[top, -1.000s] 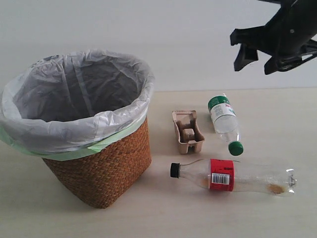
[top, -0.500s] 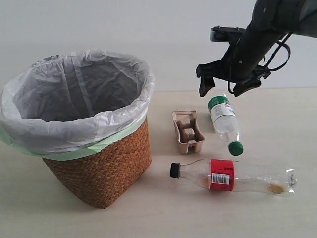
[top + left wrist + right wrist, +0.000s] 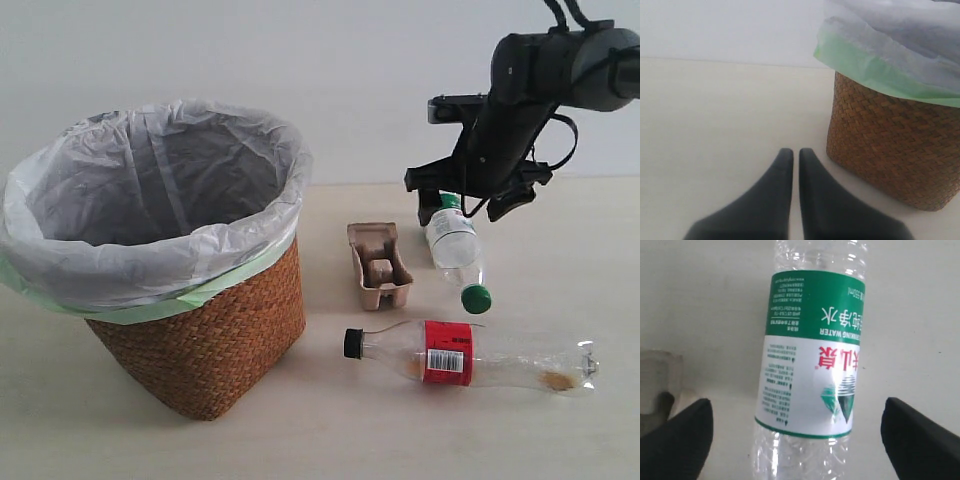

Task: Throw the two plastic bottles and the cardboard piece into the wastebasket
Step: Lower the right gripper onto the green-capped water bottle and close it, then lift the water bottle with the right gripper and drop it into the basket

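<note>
Over to the right gripper point(image 3: 465, 205): spread wide, poised astride the label end of the green-capped bottle point(image 3: 455, 250) on the desk point(image 3: 560, 270), clear of it on both sides. Left gripper point(image 3: 796, 160): pressed closed, empty, beside the wastebasket point(image 3: 200, 340). Just right of the basket, the cardboard piece point(image 3: 378, 265); nearer the front, the red-label bottle point(image 3: 470, 355), flat.

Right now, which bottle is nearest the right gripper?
The short bottle with the green cap, just under the right gripper; the long red-labelled bottle lies farther away.
</note>
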{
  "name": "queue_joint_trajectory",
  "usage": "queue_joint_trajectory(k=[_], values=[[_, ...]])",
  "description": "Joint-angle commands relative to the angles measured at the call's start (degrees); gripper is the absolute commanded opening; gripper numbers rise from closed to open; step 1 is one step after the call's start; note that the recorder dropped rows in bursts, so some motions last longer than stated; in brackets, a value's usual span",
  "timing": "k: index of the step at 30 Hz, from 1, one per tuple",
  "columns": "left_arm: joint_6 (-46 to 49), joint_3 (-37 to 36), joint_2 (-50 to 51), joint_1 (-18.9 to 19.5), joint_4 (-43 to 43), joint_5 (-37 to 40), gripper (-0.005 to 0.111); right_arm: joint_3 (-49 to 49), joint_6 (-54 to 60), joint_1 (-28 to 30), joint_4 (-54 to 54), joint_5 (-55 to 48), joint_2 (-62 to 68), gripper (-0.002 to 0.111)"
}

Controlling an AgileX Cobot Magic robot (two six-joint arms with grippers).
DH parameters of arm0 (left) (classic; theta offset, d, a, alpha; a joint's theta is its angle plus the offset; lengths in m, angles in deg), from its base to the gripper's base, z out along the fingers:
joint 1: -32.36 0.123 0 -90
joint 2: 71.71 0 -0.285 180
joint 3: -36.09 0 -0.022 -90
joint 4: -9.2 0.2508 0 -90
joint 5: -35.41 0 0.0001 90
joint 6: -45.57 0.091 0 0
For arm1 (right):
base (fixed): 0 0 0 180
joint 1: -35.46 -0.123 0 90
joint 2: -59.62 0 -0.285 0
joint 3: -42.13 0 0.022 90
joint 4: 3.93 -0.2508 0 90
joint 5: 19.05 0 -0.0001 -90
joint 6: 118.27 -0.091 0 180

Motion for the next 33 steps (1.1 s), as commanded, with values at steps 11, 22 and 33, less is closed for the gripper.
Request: queue_joint_trajectory(k=[11, 22, 33], values=[[-0.5, -0.2, -0.2, 0.0, 0.2, -0.1, 0.004, -0.2, -0.1, 0.1, 1.1, 4.0, 7.2, 0.067], [-0.5, -0.2, -0.2, 0.0, 0.2, -0.1, 0.004, -0.2, -1.3, 0.3, 2.2, 1.0, 1.5, 0.000], [-0.5, -0.2, -0.2, 0.0, 0.2, -0.1, 0.004, 9.1, -0.8, 0.3, 3.7, 2.7, -13.6, 0.000]])
